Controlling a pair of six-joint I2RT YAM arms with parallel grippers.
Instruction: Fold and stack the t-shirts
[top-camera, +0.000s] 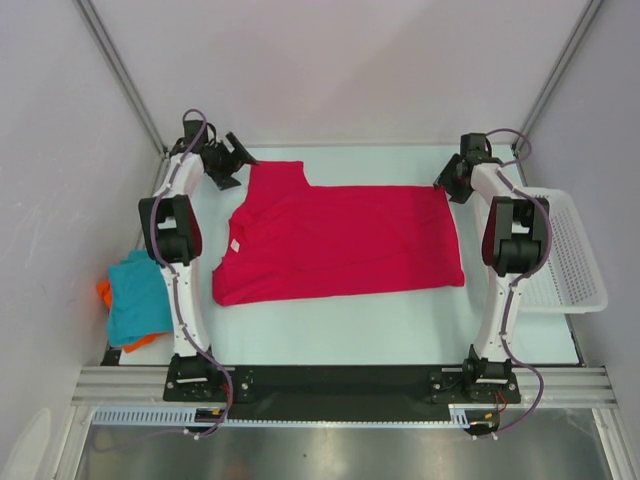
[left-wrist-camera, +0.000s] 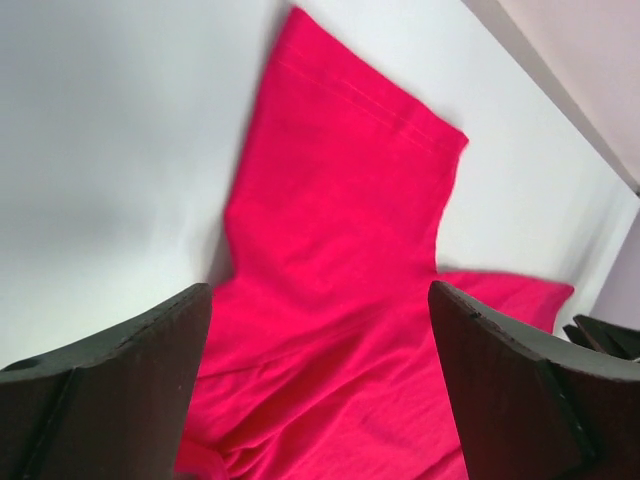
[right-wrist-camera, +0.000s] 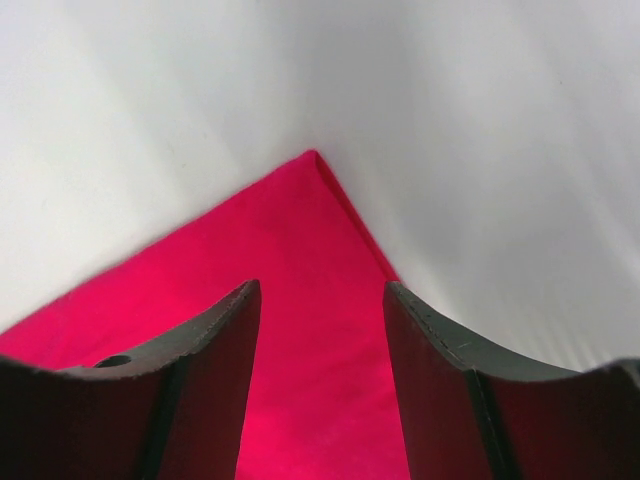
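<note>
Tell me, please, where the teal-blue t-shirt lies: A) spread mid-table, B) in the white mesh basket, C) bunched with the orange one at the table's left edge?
C: the teal-blue t-shirt lies bunched on the orange t-shirt at the left edge of the table.

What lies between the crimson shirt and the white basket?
Only the right arm, over bare table, separates crimson shirt from basket; top view shows it.

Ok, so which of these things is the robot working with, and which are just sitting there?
For the job: the pink t-shirt spread flat.
Just lying about: the teal t-shirt and the orange t-shirt heaped at the left edge, and the white mesh basket on the right.
</note>
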